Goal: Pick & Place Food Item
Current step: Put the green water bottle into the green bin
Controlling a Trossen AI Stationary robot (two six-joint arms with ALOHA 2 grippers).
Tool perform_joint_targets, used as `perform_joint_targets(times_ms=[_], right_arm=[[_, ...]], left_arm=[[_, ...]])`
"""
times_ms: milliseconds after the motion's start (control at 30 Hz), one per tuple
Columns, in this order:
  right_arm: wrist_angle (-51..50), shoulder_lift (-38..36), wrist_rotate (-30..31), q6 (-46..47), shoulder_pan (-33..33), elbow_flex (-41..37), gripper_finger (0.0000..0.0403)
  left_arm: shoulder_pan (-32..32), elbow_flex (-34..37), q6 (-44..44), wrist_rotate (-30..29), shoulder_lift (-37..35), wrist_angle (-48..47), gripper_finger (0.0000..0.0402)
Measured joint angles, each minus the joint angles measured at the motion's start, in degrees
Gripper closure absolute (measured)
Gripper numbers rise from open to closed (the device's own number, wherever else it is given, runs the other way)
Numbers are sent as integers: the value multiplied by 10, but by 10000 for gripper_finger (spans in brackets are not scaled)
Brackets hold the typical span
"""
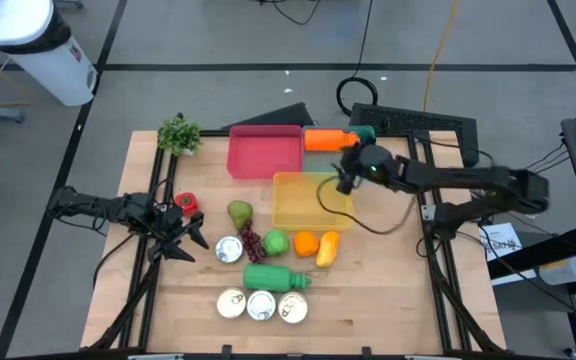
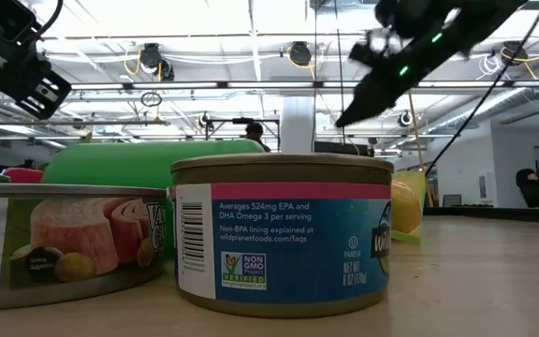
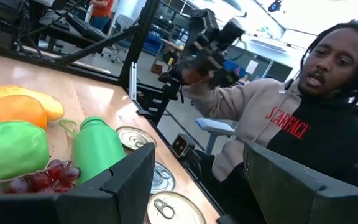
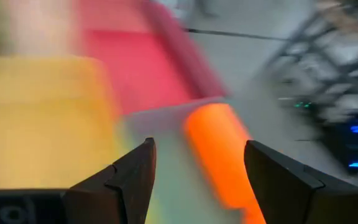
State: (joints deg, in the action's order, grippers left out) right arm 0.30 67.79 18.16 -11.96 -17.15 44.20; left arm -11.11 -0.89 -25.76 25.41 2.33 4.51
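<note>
At the near edge of the table [image 1: 388,310] stood three tins [image 1: 260,305] in a row, with a green bottle [image 1: 276,277] lying just beyond them. Farther in, a fourth tin [image 1: 229,248] sat beside a bunch of dark grapes [image 1: 251,241], a green pepper [image 1: 276,241], an orange [image 1: 306,243] and a yellow fruit [image 1: 328,248], while a pear [image 1: 239,212] stood just behind the grapes. A red pepper [image 1: 186,203] lay to the left, near the left gripper [image 1: 190,243], which hovered with its two fingers parted and nothing between them.

Beyond this row were three containers: a yellow bin [image 1: 310,198] and, farther off and to the left, a red bin [image 1: 264,152], these two touching at a corner, and a teal bin. The yellow and red bins showed bare floors. The right gripper [image 1: 345,182] hung over the yellow bin's far right corner, fingers apart and empty. At the far edge an orange bottle [image 1: 325,140] lay in the teal bin just right of the red bin, and a leafy green bunch [image 1: 179,133] sat at the far left corner.

A person [image 3: 291,118] in a hooded top sat beyond the table's near side.
</note>
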Motion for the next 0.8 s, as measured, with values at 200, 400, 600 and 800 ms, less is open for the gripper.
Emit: perform_joint_targets(times_ms=[200, 400, 600, 800], right_arm=[[-16, -121, -186, 147, 95, -53, 175], [223, -162, -240, 207, 207, -175, 174], [387, -157, -212, 198, 292, -232, 174], [386, -159, -210, 156, 330, -225, 174]], left_arm=[[0, 0, 0, 0, 0, 0, 149], [0, 0, 0, 0, 0, 1, 149], [0, 0, -45, -77, 0, 95, 149], [0, 0, -120, -79, 0, 159, 149]])
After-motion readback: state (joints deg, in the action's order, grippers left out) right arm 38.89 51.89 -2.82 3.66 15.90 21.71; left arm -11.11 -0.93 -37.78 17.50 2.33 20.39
